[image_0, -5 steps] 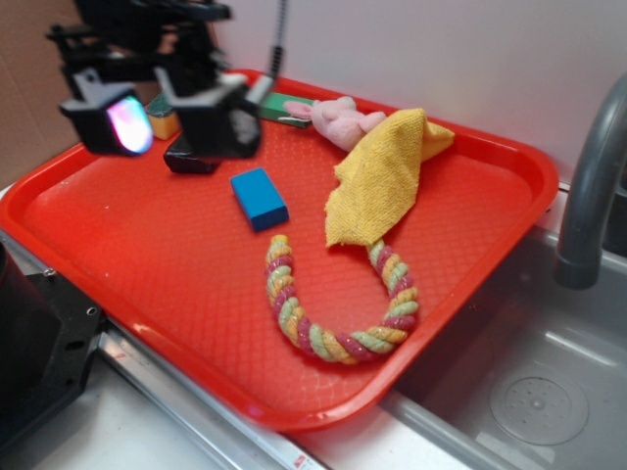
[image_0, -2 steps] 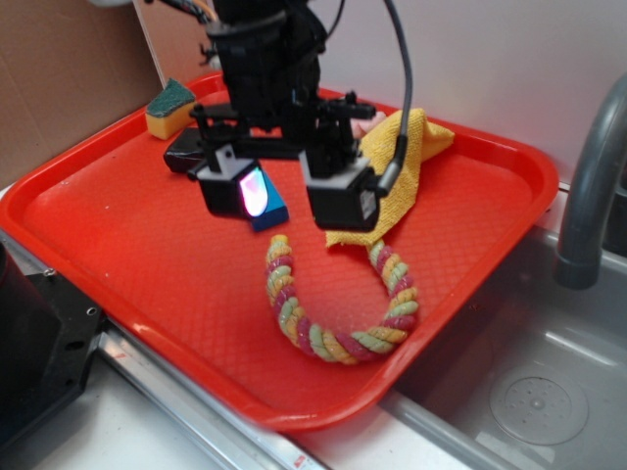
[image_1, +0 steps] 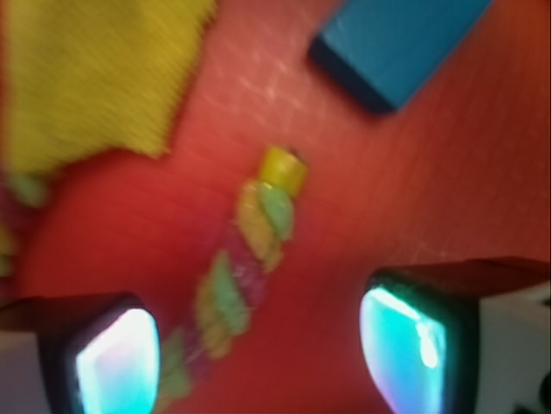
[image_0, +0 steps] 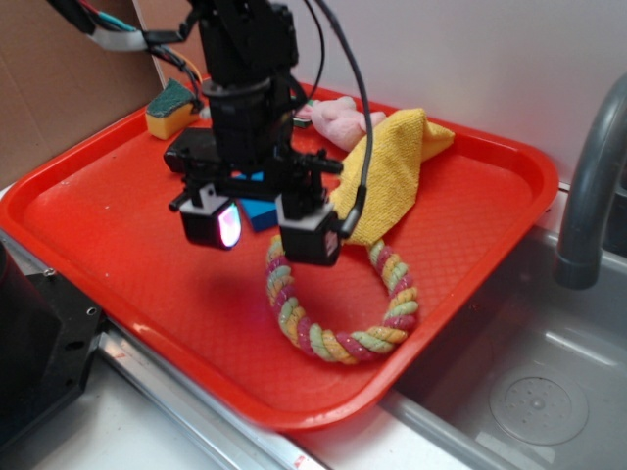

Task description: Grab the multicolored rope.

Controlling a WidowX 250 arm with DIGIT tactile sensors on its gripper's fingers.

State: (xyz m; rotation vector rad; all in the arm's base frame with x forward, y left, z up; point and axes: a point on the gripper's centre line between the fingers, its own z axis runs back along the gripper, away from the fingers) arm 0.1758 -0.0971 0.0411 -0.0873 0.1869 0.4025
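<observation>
**Claw now poised over the near-left end of the rope**

Since the earlier frames the arm has swung from the far-left corner of the tray toward the near side and come lower, so the claw [image_0: 263,231] now hangs above the left end of the multicolored rope [image_0: 338,313]. Its two fingers are spread apart and hold nothing; in the wrist view the rope [image_1: 237,285] runs up between the two fingers [image_1: 112,362], its yellow-capped tip pointing away, and they do not touch the tray.

The rope lies in a U-shaped loop on the near-right part of the red tray [image_0: 118,255]. One end sits just below the claw; the other end disappears under the lower corner of the yellow cloth [image_0: 387,181], which is draped toward the far right.

A blue block [image_0: 257,211] lies just behind the claw, partly hidden by it, and shows at the top of the wrist view [image_1: 397,43]. At the far edge of the tray sit a pink plush toy [image_0: 338,117] and a yellow-and-green sponge [image_0: 168,108]. A grey faucet [image_0: 588,186] rises over the sink at the right
</observation>
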